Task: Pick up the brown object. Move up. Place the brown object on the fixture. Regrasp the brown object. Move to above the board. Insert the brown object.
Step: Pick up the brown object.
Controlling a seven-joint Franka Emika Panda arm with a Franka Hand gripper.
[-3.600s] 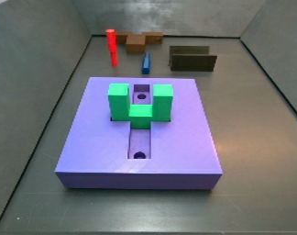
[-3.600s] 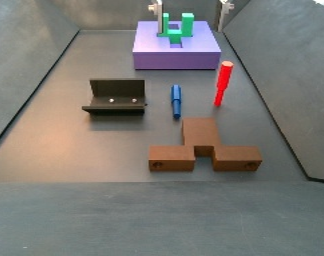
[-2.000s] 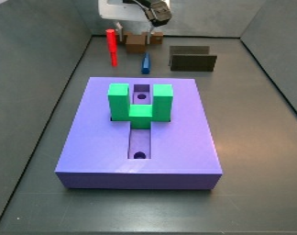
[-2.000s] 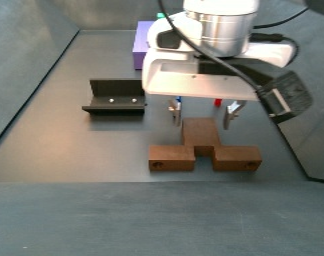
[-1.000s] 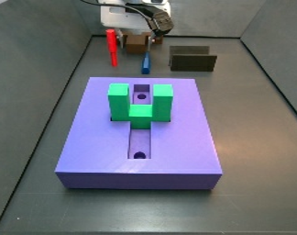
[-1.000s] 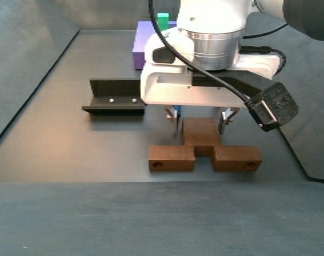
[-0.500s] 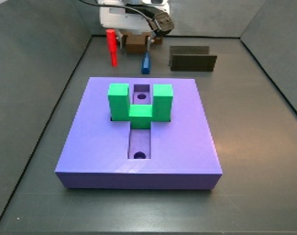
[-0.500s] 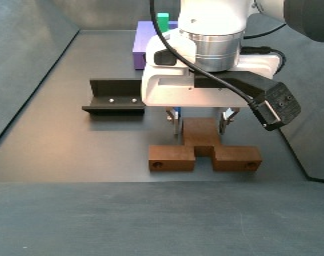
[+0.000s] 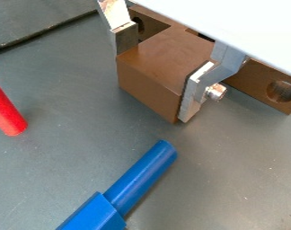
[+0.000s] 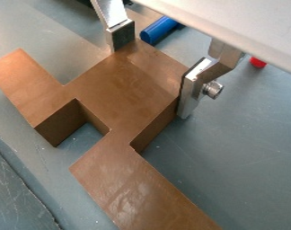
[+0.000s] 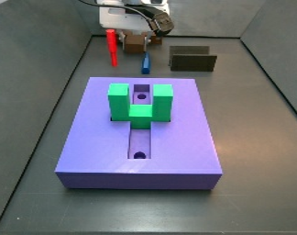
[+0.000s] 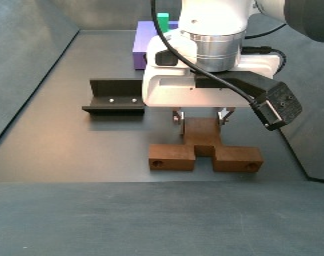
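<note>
Brown object [image 10: 112,99] light brown; board [image 11: 138,147] lavender, green block [image 11: 141,101]; red peg [image 9: 4,108]; blue piece [image 9: 130,189].

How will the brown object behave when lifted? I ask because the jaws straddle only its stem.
The brown object looks rigid, so it should not sag. The gripper grips the stem, off to one side of the wide forked end, so it may tilt. Its flat faces should grip well and not roll.

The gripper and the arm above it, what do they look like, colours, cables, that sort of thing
The gripper, low over the brown object, has flat silver plate fingers with a round screw head on one. Above sits a white boxy hand and a white and silver cylindrical wrist; black cables run alongside, with a black camera block attached.
</note>
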